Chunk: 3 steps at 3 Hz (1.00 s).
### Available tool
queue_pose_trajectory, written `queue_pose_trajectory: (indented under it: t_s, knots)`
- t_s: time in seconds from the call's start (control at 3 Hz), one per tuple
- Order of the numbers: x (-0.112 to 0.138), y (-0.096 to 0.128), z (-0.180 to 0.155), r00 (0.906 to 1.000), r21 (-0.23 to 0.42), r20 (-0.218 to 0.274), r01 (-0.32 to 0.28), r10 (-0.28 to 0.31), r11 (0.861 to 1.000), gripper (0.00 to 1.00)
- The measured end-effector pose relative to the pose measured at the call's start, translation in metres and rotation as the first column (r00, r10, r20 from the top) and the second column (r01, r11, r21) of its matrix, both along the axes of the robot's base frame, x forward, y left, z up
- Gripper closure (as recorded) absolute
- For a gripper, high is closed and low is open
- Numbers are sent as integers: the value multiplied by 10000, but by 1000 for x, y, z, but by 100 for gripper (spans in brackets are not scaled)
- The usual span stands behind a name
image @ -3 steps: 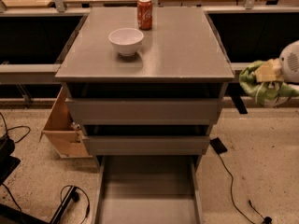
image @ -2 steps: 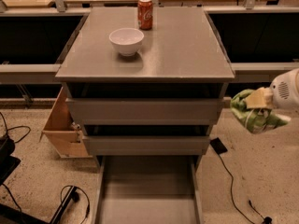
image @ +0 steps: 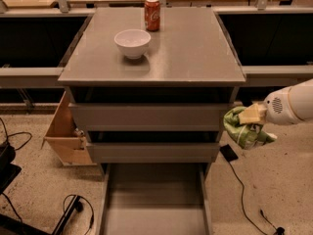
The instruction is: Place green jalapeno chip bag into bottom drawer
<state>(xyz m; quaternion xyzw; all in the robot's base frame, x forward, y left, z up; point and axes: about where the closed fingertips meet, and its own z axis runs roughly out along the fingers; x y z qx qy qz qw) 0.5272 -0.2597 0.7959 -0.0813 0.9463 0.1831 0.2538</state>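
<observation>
Green jalapeno chip bag [image: 243,129] hung in the air at about 3 o'clock from the grey cabinet [image: 195,58], just off the right ends of the two upper drawer fronts. The gripper [image: 250,117] was clamped shut on the bag's upper edge, and its white arm reached in from the right side of the view. By that showing the pick-up was done and the bottom drawer [image: 154,202] was already pulled out at 6 o'clock, its flat floor showing plain grey. As I judged it, what was left was to carry the green jalapeno chip bag down and leftward, bring it over the tray, lower it and let go. The edges to mind were the drawer's right side rail, which lay between the bag and the tray floor, and the middle drawer front [image: 151,152], which stood over the tray's back end, so the freer entry looked to be from above, nearer the front of the tray. On the floor at about 4 o'clock a black cable [image: 240,187] and a small dark object [image: 228,152] lay below the bag, beside the rail. The white bowl [image: 132,43] at 11 o'clock and the red can [image: 152,14] at 12 o'clock sat on the top, well apart from that path, and the wooden box [image: 66,131] at 9 o'clock stood on the floor.
</observation>
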Motion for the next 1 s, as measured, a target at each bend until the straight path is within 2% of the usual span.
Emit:
queue_pose_trajectory:
  t_s: [0.33, 0.67, 1.0]
  knots:
    - [2, 1, -2, 10000, 9, -52, 3, -3, 10000, 100]
    - [4, -3, -32, 9988, 309, -447, 198, -184, 9993, 100]
    - [3, -10, -137, 9835, 1266, -1755, 663, -434, 9897, 100]
